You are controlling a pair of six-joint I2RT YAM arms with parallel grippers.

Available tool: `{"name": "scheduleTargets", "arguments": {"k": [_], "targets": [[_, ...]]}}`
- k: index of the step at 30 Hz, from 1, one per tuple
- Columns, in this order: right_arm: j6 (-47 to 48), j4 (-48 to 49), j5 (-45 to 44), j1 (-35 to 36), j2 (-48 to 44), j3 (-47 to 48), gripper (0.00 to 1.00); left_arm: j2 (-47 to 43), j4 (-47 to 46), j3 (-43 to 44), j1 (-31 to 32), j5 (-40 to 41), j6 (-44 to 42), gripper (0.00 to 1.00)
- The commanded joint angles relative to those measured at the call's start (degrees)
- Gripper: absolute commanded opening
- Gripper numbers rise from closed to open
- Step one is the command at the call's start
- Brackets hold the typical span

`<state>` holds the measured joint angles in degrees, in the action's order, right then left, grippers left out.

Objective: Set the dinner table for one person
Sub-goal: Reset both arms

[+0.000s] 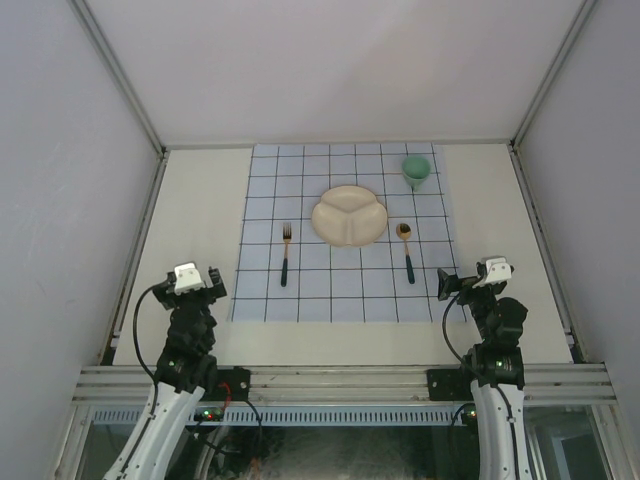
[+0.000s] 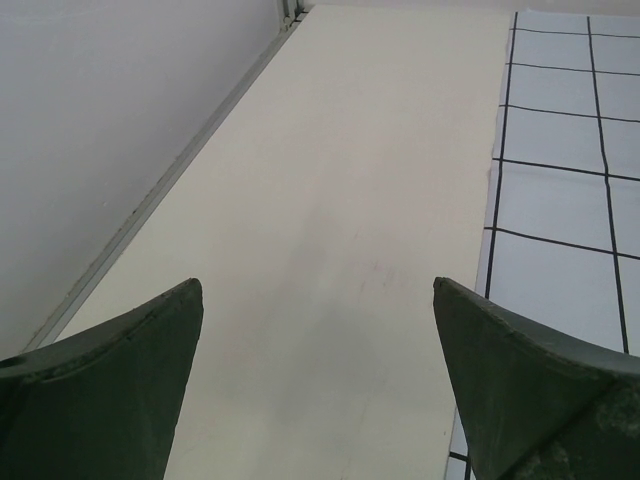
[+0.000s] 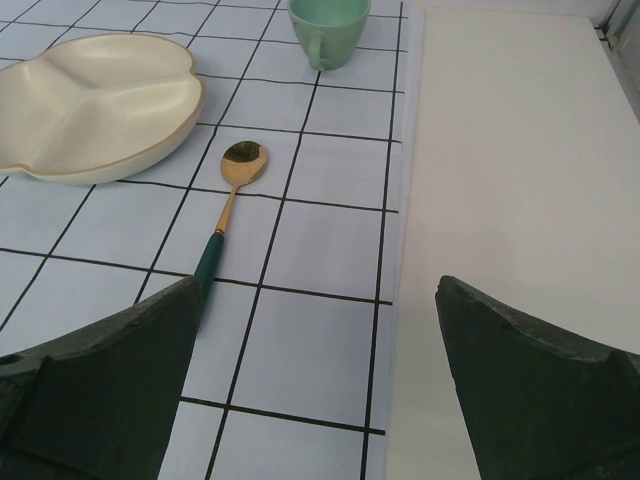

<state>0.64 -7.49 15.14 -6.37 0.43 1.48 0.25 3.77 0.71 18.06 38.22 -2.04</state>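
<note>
cloth [image 1: 300,290] on dinner table [image 1: 200,250], mid-width | plate [image 1: 348,215] on cloth, centred, toward far half | fork [image 1: 285,255] left of plate, apart | spoon [image 1: 407,250] right of plate, just beside, not touching | cup [image 1: 416,170] behind spoon, cloth's far-right corner

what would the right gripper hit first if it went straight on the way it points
Probably just the cloth near its right edge; spoon and cup lie left of that line. Depth is unclear.
</note>
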Motion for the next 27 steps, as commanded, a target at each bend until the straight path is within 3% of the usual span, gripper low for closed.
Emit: {"name": "scheduleTargets", "arguments": {"k": [1, 27], "targets": [[-0.7, -2.2, 0.5, -0.3, -3.5, -3.2, 1.00, -12.1, 0.9, -6.0, -0.5, -3.3, 0.7, 1.00], [-0.7, -2.4, 0.6, -0.4, -3.9, -3.1, 1.00, -12.3, 1.1, -6.0, -0.6, -3.2, 0.8, 1.00]]}}
